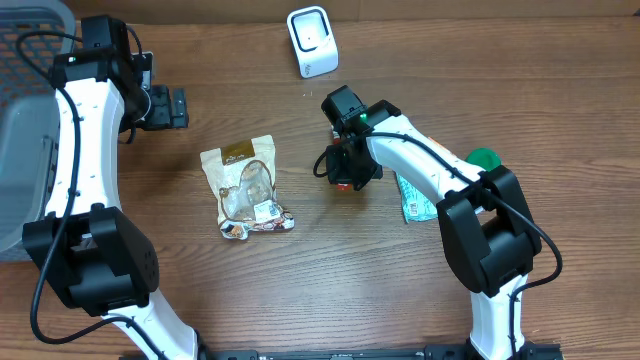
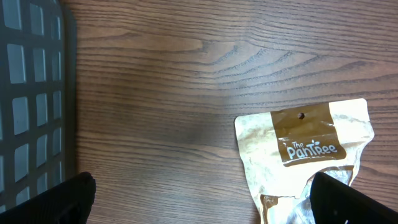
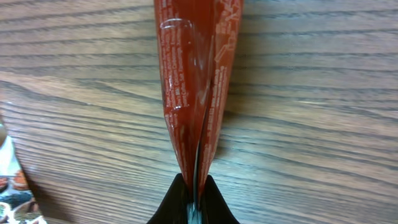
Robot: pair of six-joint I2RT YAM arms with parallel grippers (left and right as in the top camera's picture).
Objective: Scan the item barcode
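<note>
Pinching red packet, right fingers clamped, seemingly above wooden table

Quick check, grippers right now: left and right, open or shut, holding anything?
Left gripper: open, holding nothing.
Right gripper: closed on a red packet.

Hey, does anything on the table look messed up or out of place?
Nothing looks spilled. The tan snack pouch lies slightly askew, and its lower end looks crumpled. The right claw pinches the red packet at one end, which folds it into a narrow crease.
</note>
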